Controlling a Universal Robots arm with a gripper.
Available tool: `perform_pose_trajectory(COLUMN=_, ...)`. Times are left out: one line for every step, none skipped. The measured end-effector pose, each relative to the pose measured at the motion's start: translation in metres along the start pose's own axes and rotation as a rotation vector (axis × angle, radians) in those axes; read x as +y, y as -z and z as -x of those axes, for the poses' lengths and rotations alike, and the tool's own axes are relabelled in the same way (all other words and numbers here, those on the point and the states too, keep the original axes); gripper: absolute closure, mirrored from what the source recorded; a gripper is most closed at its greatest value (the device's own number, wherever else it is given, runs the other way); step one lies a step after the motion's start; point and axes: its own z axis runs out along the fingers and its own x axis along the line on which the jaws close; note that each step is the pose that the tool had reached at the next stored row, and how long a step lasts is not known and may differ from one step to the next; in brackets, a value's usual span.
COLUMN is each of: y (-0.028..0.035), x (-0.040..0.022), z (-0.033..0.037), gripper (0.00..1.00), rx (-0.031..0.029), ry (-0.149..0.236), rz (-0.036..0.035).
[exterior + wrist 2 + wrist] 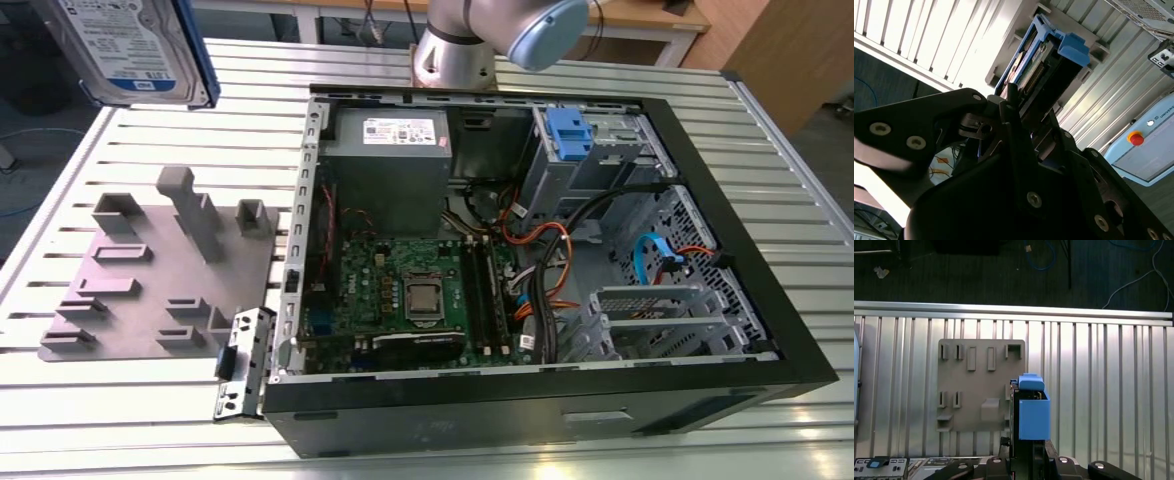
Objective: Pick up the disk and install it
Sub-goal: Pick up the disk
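The arm (454, 50) is silver-grey metal with a pale blue joint cap (547, 30). Its gripper (1021, 107) is matte black: angular linkage plates fastened by round silver screws (1034, 199).

The arm (494, 35) holds the hand (1026, 452) aloft, clamped on the disk (127, 45).
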Motion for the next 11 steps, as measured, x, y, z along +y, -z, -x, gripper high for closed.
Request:
perform_pose_trajectory(y=0.0001, x=-0.0029, z=0.0000, gripper=0.65, rx=0.0001, ry=0.000, rz=0.0000)
perform_pose_trajectory(y=0.0002, x=-0.0061, z=-0.0001, gripper=0.65, rx=0.0001, ry=0.000, rz=0.0000)
perform_pose_trajectory(y=0.0004, x=-0.0091, z=-0.0001, gripper=0.65, rx=0.0001, ry=0.000, rz=0.0002)
perform_pose_trajectory(y=0.0005, x=-0.0122, z=-0.0001, gripper=0.65, rx=0.0002, ry=0.000, rz=0.0003)
perform_pose_trajectory(y=0.0006, x=-0.0152, z=-0.0001, gripper=0.65, rx=0.0001, ry=0.000, rz=0.0002)
perform_pose_trajectory(y=0.0007, x=-0.0181, z=-0.0001, gripper=0.65, rx=0.0001, ry=0.000, rz=0.0002)
perform_pose_trajectory(y=0.0008, x=-0.0210, z=-0.0001, gripper=0.65, rx=0.0001, ry=0.000, rz=0.0002)
perform_pose_trajectory(y=0.0009, x=-0.0241, z=-0.0002, gripper=0.65, rx=0.0001, ry=0.000, rz=0.0003)
perform_pose_trajectory(y=0.0010, x=-0.0277, z=-0.0002, gripper=0.65, rx=0.0002, ry=0.000, rz=0.0004)
perform_pose_trajectory(y=0.0012, x=-0.0313, z=-0.0002, gripper=0.65, rx=0.0002, ry=0.000, rz=0.0005)
perform_pose_trajectory(y=0.0013, x=-0.0348, z=-0.0003, gripper=0.65, rx=0.0003, ry=0.000, rz=0.0006)
